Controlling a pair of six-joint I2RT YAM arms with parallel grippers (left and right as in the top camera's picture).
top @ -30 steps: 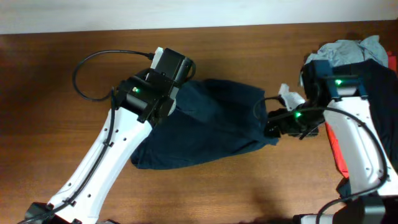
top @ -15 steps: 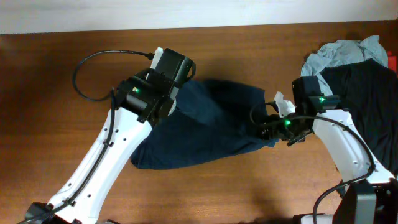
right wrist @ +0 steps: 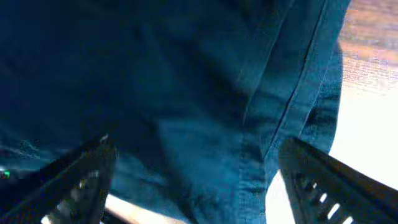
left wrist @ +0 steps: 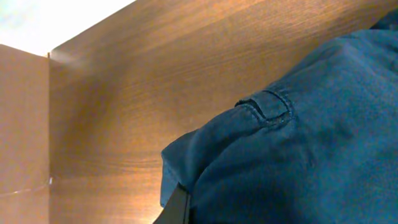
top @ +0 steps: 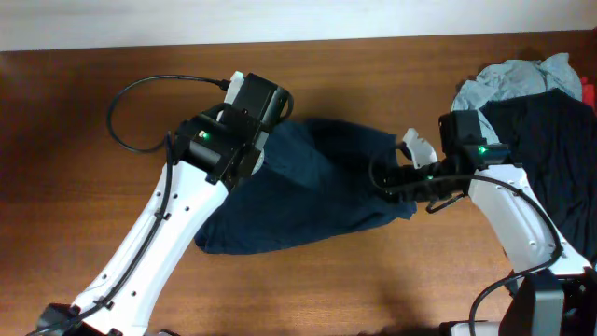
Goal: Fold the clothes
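The dark navy shorts (top: 317, 187) hang from my left gripper above the wooden table (top: 75, 187) in the overhead view. My left gripper (top: 254, 154) holds their upper left edge. In the left wrist view only one finger (left wrist: 177, 208) shows, pressed against a bunched hem of the shorts (left wrist: 286, 155), and it looks shut on the fabric. My right gripper (top: 387, 182) is over the shorts' right edge. In the right wrist view its fingers (right wrist: 199, 186) are wide open, with the shorts' seamed cloth (right wrist: 205, 93) filling the space between them.
A pile of other clothes lies at the far right: a light grey shirt (top: 508, 79), a black garment (top: 550, 140) and a bit of red (top: 590, 91). A black cable (top: 140, 103) loops in the air by the left gripper.
My right arm has swung left from the clothes pile, bringing its open gripper over the shorts' right edge. The left arm and the shorts have stayed put.
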